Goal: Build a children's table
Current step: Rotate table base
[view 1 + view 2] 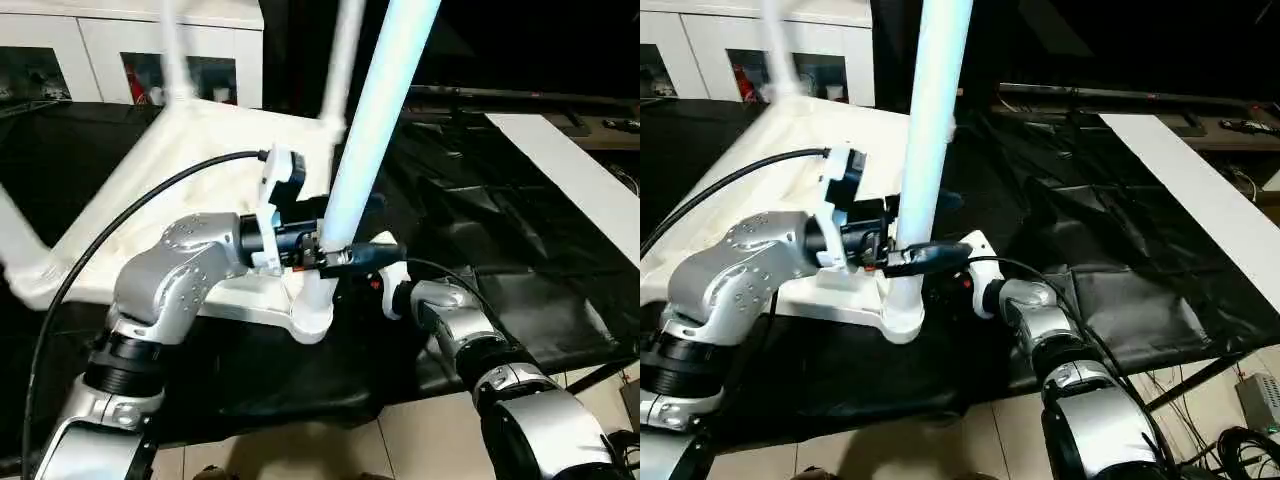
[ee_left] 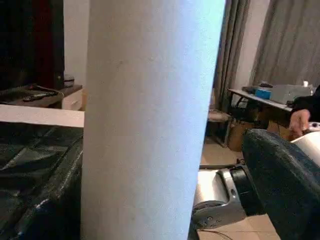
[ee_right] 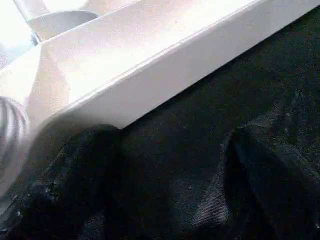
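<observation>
**Last leg stands in the near corner socket, left fingers spread around it**

The tabletop [image 1: 190, 200] lies upside down on the black-sheeted worktable [image 1: 520, 300], underside up, so the round corner sockets face upward to take the legs. A long white tube leg [image 1: 375, 120] rises steeply from the near corner socket [image 1: 312, 318], leaning slightly; it looks seated, though how deep it sits cannot be told. Two more legs [image 1: 340, 55] stand at the far corners, and another slants off the left edge.

The left gripper [image 1: 345, 255] reaches in level from the left, partway up the leg, clear of the socket, probably to steady the tube. Its black fingers [image 2: 280, 175] stand wide apart on either side of the tube, which runs through the gap between them; whether a pad presses it is unclear. The right gripper [image 3: 170, 185] is low beside the tabletop's near edge, over the black sheet, fingers spread wide and holding nothing.

The tabletop is smooth moulded white plastic with a raised, straight-edged rim [image 3: 165, 70] and rounded corner bosses. The leg is a plain, matte, round tube. The sheet is glossy, creased and soft. A long flat white board [image 1: 575, 175] lies on the worktable's right side.
</observation>
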Motion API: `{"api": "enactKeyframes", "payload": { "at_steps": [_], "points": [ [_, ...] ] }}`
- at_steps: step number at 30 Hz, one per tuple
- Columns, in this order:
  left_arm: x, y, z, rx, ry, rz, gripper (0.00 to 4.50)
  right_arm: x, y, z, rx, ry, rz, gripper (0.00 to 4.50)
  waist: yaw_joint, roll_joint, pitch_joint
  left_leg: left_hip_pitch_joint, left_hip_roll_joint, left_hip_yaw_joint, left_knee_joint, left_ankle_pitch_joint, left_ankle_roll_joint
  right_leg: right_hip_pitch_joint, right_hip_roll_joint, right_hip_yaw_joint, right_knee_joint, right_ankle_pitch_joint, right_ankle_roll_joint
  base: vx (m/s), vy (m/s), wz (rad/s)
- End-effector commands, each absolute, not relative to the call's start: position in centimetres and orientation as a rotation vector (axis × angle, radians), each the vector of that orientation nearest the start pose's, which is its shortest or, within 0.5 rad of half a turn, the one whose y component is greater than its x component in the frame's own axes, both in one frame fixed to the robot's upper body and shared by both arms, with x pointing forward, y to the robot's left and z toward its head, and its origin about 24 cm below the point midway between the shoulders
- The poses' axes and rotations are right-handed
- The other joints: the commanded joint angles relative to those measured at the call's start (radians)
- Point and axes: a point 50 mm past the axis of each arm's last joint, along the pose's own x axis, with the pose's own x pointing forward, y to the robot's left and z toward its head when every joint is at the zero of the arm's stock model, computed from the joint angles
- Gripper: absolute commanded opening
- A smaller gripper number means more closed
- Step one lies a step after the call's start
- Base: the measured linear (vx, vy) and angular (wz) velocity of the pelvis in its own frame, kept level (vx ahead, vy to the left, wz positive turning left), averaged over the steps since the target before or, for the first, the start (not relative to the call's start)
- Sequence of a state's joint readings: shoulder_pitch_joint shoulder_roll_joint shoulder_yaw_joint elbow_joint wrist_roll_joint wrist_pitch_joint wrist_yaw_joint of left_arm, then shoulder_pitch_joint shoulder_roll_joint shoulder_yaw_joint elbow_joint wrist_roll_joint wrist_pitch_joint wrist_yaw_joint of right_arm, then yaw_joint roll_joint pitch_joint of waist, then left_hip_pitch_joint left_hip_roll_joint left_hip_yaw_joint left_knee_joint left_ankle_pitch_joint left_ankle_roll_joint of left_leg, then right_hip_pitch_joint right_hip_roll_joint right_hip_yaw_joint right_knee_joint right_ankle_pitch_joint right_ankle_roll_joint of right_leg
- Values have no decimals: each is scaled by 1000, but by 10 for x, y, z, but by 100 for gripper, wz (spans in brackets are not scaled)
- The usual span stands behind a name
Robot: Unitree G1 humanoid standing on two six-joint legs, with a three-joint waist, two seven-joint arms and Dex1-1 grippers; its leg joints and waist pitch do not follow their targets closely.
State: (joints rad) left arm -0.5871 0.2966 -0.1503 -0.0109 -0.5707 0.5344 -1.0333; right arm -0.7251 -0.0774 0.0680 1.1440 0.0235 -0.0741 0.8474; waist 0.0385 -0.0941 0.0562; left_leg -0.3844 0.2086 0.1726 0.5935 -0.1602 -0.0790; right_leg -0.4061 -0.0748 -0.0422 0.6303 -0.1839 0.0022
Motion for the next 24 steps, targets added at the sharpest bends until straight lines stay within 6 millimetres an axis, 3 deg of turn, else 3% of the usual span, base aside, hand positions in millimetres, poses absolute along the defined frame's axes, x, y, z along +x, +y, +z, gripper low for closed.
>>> {"api": "enactKeyframes", "payload": {
  "at_steps": [1,8,11,14,16,20,21,23,24],
  "points": [
    [292,60,166,-113,-27,-1503,450,326,-60,17,-34,365,1162,441,8,24,-63,20,23,0,-79,-313,-40,40,-52,34,-76,-239,-220,0,0,0],
    [293,55,167,-111,-43,-1505,450,322,-59,16,-29,373,1228,441,11,25,-61,23,24,-2,-80,-344,-44,36,-53,34,-81,-279,-216,0,0,0],
    [294,54,167,-112,-49,-1500,450,321,-60,16,-31,372,1238,441,14,24,-63,20,24,-2,-81,-319,-38,40,-52,34,-78,-242,-217,0,0,0],
    [302,54,168,-96,-81,-1425,450,328,-65,17,-80,343,1136,441,13,26,-63,20,23,0,-80,-305,-35,39,-51,33,-77,-213,-228,0,0,0],
    [309,59,167,-54,-89,-1368,450,337,-72,24,-67,291,1027,441,14,27,-61,25,23,-1,-80,-331,-41,36,-53,33,-81,-252,-220,0,0,0],
    [311,73,162,33,-58,-1375,450,341,-83,31,-26,248,997,441,14,28,-61,25,23,-4,-82,-365,-43,35,-54,33,-85,-303,-203,0,0,0],
    [309,82,157,66,-29,-1400,450,340,-90,32,-28,236,1006,441,14,34,-63,23,24,-4,-82,-343,-37,36,-54,34,-82,-275,-208,0,0,0],
    [306,91,153,99,5,-1424,450,339,-96,33,-32,229,1013,441,13,32,-64,20,24,-2,-82,-308,-31,40,-51,34,-75,-215,-220,0,0,0],
    [304,100,149,142,35,-1437,450,338,-102,34,-40,223,1024,441,14,38,-65,21,24,-1,-80,-284,-28,41,-50,34,-72,-175,-230,0,0,0]
  ]
}}
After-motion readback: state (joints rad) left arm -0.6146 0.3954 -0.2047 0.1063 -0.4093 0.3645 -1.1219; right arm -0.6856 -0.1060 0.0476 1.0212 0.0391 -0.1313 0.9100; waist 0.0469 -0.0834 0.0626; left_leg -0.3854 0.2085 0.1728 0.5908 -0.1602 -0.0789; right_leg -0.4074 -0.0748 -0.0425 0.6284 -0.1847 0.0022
